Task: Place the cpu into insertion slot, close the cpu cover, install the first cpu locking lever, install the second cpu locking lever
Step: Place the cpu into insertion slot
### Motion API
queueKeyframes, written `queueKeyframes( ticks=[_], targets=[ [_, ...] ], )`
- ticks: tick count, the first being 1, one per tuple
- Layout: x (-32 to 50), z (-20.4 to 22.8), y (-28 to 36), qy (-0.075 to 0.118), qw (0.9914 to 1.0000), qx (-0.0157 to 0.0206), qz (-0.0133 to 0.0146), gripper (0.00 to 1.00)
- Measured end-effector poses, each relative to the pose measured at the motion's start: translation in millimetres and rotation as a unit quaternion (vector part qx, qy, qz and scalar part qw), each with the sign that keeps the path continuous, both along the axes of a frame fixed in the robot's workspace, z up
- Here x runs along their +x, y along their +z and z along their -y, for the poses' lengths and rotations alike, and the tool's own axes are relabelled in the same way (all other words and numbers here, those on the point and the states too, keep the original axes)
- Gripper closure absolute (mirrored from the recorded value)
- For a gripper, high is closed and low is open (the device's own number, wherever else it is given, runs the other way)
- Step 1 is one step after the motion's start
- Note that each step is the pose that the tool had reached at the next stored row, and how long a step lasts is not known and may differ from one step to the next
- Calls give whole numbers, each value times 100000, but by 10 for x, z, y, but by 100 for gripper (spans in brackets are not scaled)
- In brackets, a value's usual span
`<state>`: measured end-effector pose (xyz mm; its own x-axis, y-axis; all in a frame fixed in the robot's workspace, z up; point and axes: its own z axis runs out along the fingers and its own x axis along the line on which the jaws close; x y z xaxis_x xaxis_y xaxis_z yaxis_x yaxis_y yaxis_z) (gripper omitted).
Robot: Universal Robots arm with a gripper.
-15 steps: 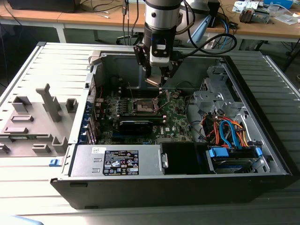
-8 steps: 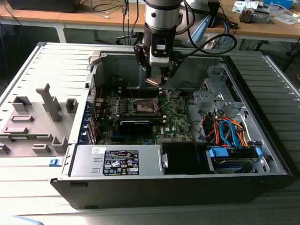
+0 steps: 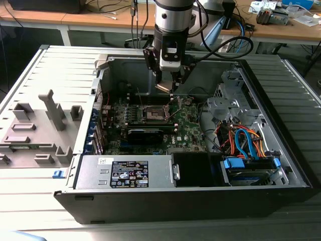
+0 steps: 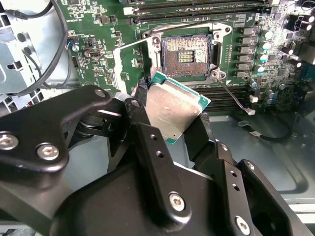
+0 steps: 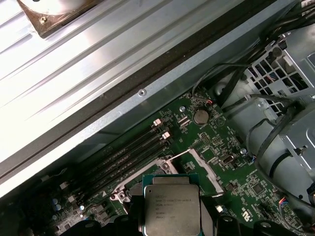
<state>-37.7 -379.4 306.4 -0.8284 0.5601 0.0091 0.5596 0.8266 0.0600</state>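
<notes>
exterior view: tool [image 3: 169, 84] hangs inside the open computer case [image 3: 200, 201], clenched on the cpu [image 3: 164, 88]; insertion slot [image 3: 155, 115] at 6 o'clock of it, apart | second wrist view: cpu [image 4: 172, 110] tilted between black fingers [image 4: 142, 123]; insertion slot [image 4: 186, 53] uncovered, dark centre showing | first wrist view: cpu [image 5: 171, 204] above the green motherboard [image 5: 211, 147]

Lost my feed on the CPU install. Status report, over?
Gripper shut on the cpu, held above the motherboard. Insertion slot open, empty; cpu not yet seated. Nothing seen between them.
</notes>
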Motion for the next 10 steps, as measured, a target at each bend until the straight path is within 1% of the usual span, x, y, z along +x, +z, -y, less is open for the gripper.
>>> queueKeyframes(
  ticks=[10],
  targets=[
    [0, 0, -3, -549, 99998, -68, 2, 45]
  ],
)
